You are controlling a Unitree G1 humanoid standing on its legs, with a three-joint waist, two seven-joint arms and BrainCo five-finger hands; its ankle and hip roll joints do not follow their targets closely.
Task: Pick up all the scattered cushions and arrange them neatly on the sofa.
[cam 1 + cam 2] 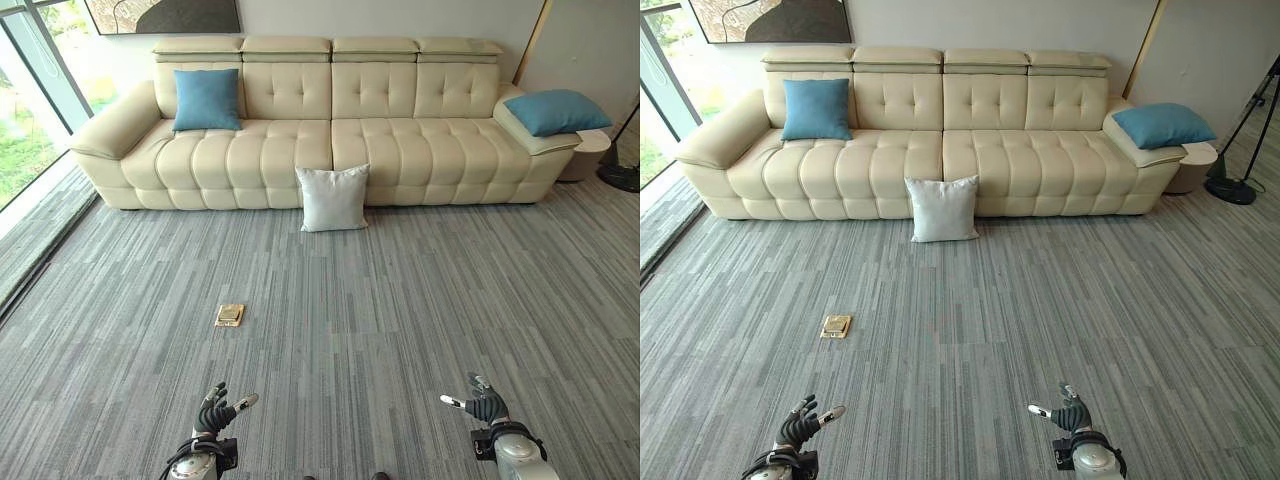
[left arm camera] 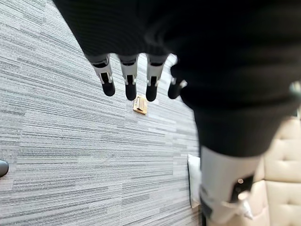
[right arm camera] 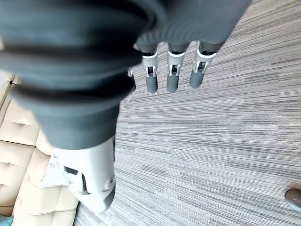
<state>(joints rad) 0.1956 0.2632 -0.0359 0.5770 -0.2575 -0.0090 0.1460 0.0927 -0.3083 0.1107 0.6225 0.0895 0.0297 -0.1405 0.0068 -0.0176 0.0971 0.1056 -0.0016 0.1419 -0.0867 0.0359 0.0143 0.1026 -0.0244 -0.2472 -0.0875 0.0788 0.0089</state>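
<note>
Blue cushion [image 1: 206,99] upright on sofa [image 1: 280,150] left seat; left robot hand [image 1: 214,411] high over carpet, fingers relaxed, empty. White cushion [image 1: 333,198] on floor, leaning against sofa front. Right robot hand [image 1: 484,404] likewise empty. Second blue cushion [image 1: 555,111] lies on right armrest.

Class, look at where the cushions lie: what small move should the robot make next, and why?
Probably step toward the white cushion: it stands on the carpet against the sofa front, far beyond both empty, open robot hands, left and right.
</note>
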